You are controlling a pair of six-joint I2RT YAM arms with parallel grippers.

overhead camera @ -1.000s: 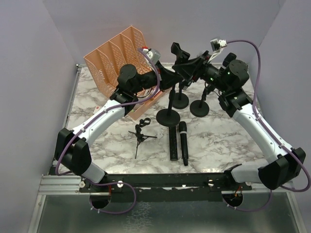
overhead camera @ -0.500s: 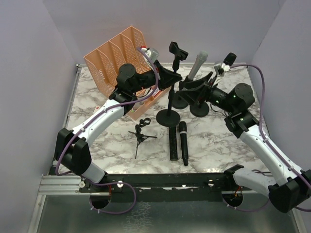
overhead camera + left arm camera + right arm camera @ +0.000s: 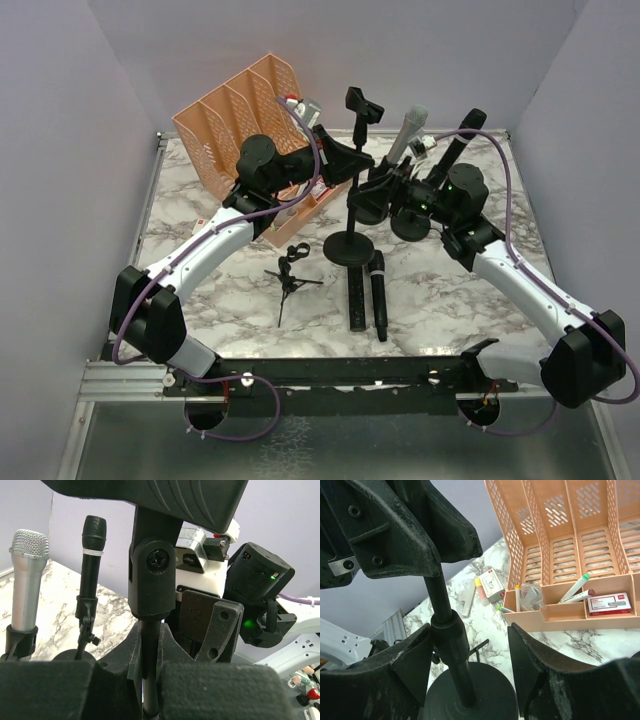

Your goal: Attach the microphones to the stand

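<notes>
at the stand pole [image 3: 451,635], left gripper [image 3: 150,677] clamps it while right gripper [image 3: 470,655] straddles it, fingers spread wide.

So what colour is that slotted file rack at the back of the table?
The file rack is peach-orange with perforated walls; clearest in the right wrist view.

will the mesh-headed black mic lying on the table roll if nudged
Likely yes: the black mic lies on its side on the smooth marble table, and its round body should roll. It looks rigid, so lifting shouldn't bend it.
</notes>
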